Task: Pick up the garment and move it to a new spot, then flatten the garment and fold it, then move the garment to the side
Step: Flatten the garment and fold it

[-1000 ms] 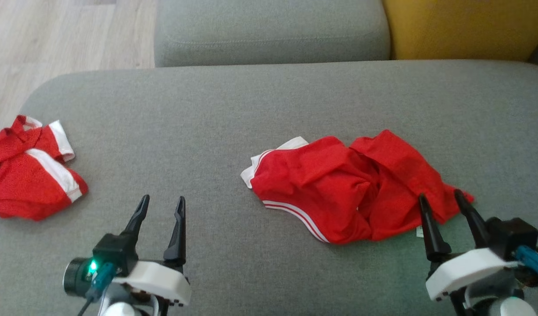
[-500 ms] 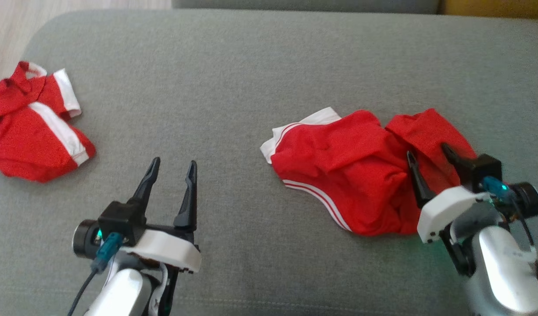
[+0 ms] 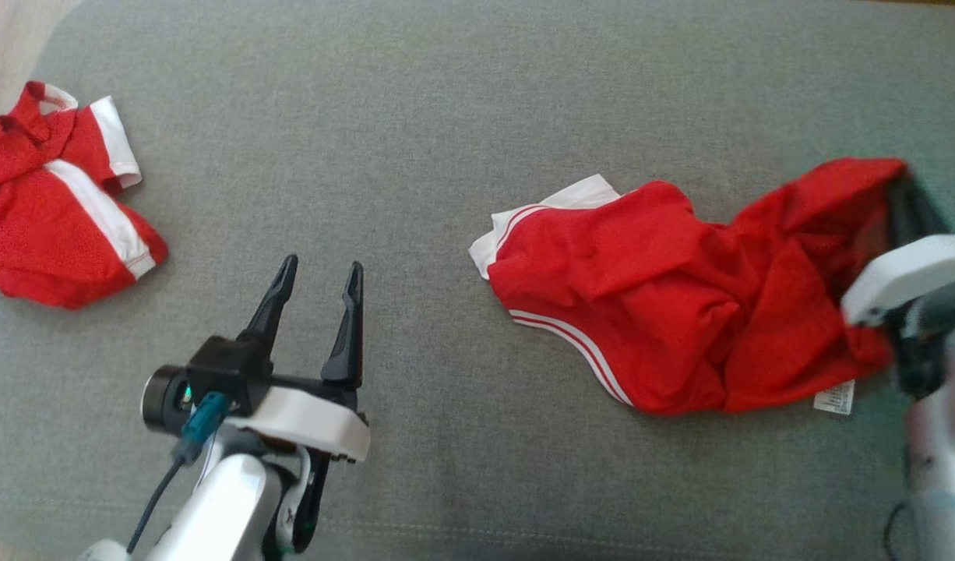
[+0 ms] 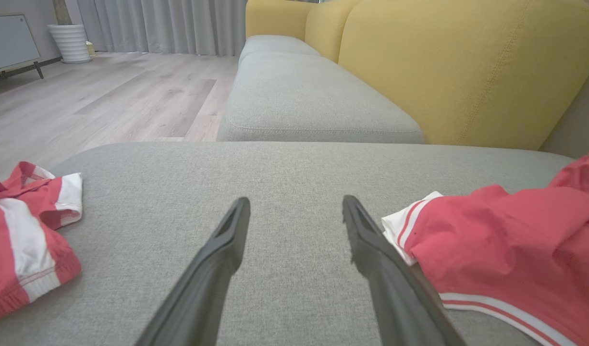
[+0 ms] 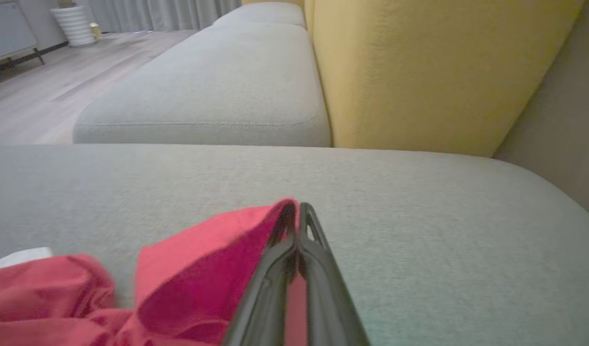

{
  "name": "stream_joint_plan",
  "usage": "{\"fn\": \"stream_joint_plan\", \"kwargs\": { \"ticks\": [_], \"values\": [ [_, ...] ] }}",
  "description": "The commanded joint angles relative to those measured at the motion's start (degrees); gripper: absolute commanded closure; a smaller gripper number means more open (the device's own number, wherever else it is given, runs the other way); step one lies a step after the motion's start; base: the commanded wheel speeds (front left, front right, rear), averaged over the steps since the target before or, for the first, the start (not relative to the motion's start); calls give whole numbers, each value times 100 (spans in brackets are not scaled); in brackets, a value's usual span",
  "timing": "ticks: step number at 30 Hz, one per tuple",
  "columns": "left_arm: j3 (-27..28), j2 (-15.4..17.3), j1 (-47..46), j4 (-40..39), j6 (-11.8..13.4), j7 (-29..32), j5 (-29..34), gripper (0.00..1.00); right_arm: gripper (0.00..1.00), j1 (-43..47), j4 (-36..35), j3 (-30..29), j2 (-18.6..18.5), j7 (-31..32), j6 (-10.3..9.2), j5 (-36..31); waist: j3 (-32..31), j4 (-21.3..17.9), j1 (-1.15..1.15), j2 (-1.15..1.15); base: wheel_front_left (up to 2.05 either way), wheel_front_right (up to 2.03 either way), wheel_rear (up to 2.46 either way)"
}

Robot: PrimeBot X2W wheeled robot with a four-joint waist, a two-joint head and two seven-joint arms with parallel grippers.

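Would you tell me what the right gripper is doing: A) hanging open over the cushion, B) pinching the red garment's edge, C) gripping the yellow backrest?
B: the right gripper is shut on a raised edge of the garment.
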Motion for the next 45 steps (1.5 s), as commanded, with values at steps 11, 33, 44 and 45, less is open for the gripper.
{"fn": "stream_joint_plan", "kwargs": {
  "ticks": [11,33,44,45],
  "values": [
    [303,-136,-403,-122,-166,-76,168,0,100,-701,1351,-1332,-578,-95,-5,135,241,183,0,0,0,0,0],
    [608,-64,188,9,-163,-77,275,0,0,203,670,-385,-177,-478,-5,171,-574,-360,0,0,0,0,0],
    [627,66,538,-52,-61,2,211,0,0,1718,-2275,359,404,-29,-5,215,-1106,-515,0,0,0,0,0],
    [621,76,571,-63,-55,13,206,0,0,1848,-2490,451,445,17,-5,208,-1144,-516,0,0,0,0,0]
  ]
}}
